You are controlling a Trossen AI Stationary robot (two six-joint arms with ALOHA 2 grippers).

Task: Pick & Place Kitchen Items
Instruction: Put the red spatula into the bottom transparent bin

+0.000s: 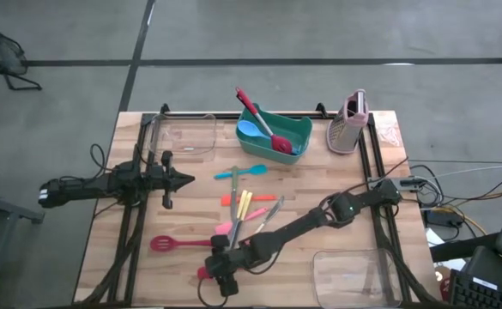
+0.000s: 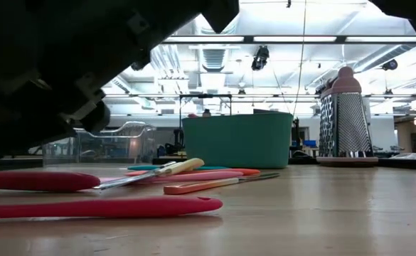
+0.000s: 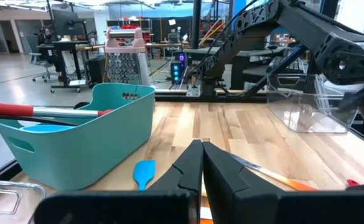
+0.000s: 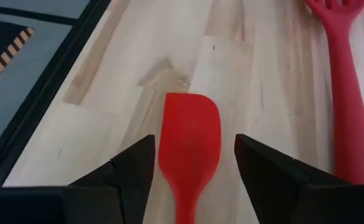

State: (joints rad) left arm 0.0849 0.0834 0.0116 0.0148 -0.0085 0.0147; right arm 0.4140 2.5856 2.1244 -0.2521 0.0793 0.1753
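Observation:
A red spatula [image 4: 190, 140] lies flat on the table near its front edge; it also shows in the high view [image 1: 204, 273]. My right gripper [image 4: 194, 142] is open and low over it, one finger on each side of the blade with a gap on both sides; it also shows in the high view [image 1: 220, 276]. A red slotted spatula [image 4: 348, 93] lies beside it. More utensils [image 1: 244, 206] lie in a loose heap at mid-table, and a blue spatula [image 1: 242, 172] lies farther back. My left gripper [image 1: 182, 178] is shut and empty at the left.
A teal bin [image 1: 302, 130] at the back holds a red and a blue utensil. A pink-grey grater [image 1: 350, 124] stands to its right. Clear tubs sit at back left [image 1: 186, 133] and front right [image 1: 353, 270]. Black rails [image 1: 130, 223] run along both table sides.

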